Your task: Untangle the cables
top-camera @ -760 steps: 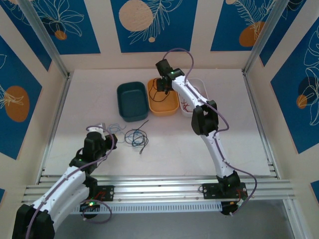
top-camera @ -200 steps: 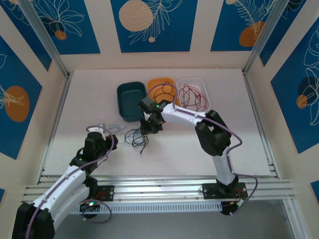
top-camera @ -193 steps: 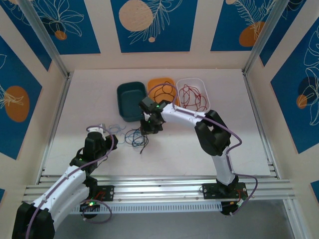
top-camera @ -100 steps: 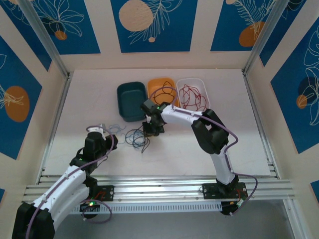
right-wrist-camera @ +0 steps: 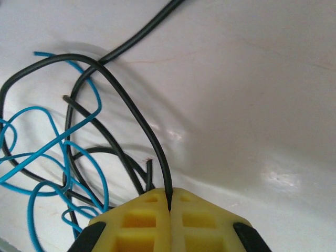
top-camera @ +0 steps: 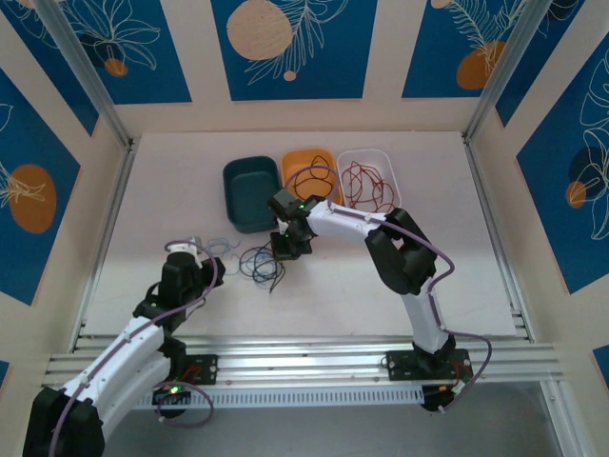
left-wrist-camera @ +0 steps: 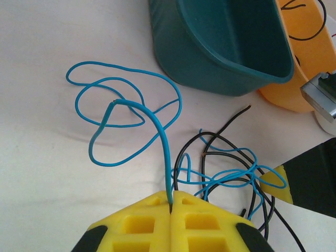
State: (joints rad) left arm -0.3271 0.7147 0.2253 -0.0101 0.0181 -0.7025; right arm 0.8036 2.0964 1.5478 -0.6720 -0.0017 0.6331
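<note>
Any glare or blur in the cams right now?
Right wrist: glare patches on the table, soft shadow beside the black cable, cable itself sharp. Left wrist: no glare, blue cable crisp, faint shadows. Top: even light, cables small.

A white counter sits inside a three-sided booth. The back wall carries blue panels with white leaf drawings, set between cream strips; the middle panel has a peach circle. The left wall and right wall show the same blue panels with orange circles. Slanted metal posts stand at both back corners. Ribbed aluminium rails run along the near edge. The light is soft and even, with a faint sheen on the counter.
</note>
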